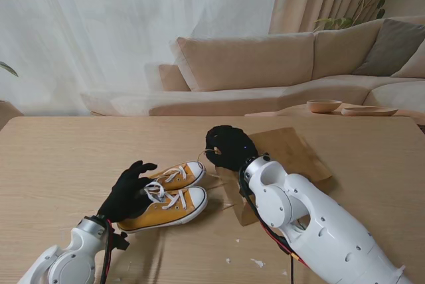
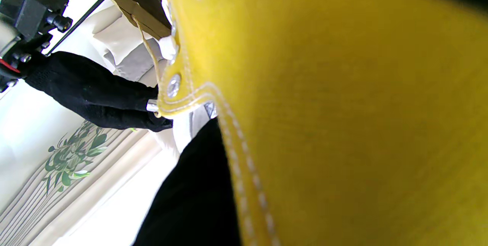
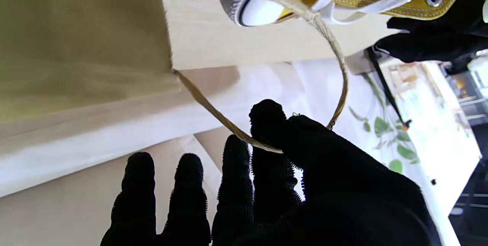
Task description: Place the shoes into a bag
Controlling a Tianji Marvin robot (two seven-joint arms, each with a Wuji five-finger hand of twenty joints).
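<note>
Shoes point(image 1: 169, 194): yellow pair with white laces, side by side on the table point(image 1: 53, 158), just left of the paper bag point(image 1: 292, 154), toes toward its mouth.

Left hand point(image 1: 129, 191), at the shoes' heel end: fingers open near the collar of the nearer shoe. Left wrist view is nearly all yellow canvas point(image 2: 343, 116), so it looks like a grip, but the fingers aren't closed on it yet.

Right hand point(image 1: 229, 146), at the bag's mouth just right of the shoe toes: thumb and index pinching the bag's twisted-paper handle point(image 3: 335, 47), other fingers loose and spread.

Risks from here:
- Bag lies flat; lifting one handle may not open the mouth enough, so the toes would jam on the edge.
- Handle pinch is thin; a push from the shoes could pull the loop out or tear the paper.
- If the left hand grabs only one shoe, the other gets left behind.

Hard to see:
- Bag mouth is hidden behind the right hand and forearm.
- Left fingertip contact is blocked by the shoe.
- Small white scraps point(image 1: 255, 263) near the right arm, can't identify them.
</note>
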